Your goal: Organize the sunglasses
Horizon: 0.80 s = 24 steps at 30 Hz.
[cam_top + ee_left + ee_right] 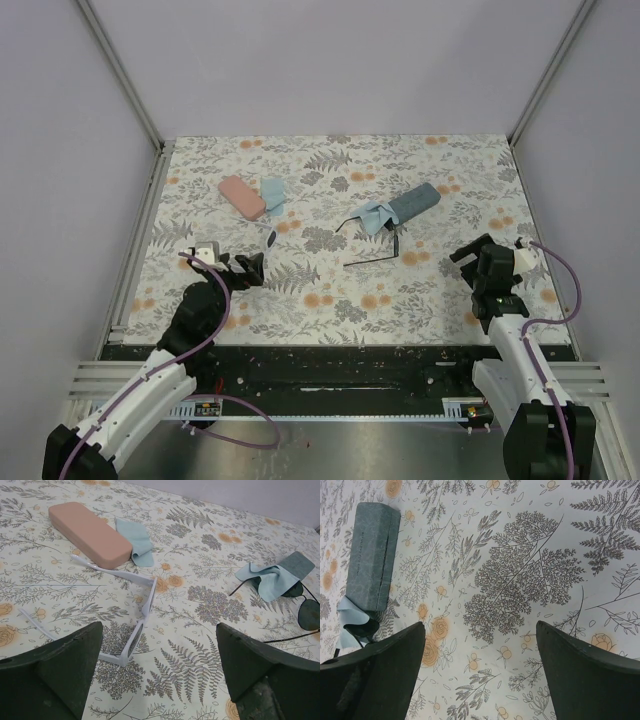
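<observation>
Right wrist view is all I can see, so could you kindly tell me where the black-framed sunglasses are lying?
Observer: The black-framed sunglasses lie unfolded just on the arms' side of the grey-blue case, partly covered by the light blue cloth.
Operator: Thank you. And where is the other pair, please?
Observer: The white-framed sunglasses lie unfolded right in front of the open left claw, on the arms' side of the pink case.
</observation>
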Each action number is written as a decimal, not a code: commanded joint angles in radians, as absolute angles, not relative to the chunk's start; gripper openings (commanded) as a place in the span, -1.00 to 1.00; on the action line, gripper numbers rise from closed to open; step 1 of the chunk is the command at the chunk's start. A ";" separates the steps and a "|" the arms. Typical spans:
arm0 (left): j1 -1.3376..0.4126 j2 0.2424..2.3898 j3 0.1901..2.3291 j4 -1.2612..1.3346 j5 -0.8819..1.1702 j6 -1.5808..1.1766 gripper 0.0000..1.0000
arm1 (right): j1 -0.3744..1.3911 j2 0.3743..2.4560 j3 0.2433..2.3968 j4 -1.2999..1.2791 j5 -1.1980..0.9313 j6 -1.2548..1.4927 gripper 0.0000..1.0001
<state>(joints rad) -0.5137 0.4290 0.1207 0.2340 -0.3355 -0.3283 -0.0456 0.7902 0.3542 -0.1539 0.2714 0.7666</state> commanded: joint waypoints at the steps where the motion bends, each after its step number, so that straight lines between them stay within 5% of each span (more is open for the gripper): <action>1: -0.514 0.426 0.121 0.278 -0.324 -0.313 0.98 | -0.040 0.804 0.402 -0.153 0.284 0.755 0.99; 11: -0.514 0.449 0.127 0.291 -0.295 -0.313 0.98 | -0.040 1.225 0.770 -0.313 0.189 0.942 0.99; 24: -0.514 0.400 0.112 0.273 -0.321 -0.321 0.98 | 0.077 1.859 1.514 -0.762 0.270 0.931 0.99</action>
<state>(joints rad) -0.5133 0.4000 0.1204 0.2344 -0.3176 -0.3283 0.0509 1.7775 1.3907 -0.6090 0.2260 0.9138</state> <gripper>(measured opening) 0.988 0.993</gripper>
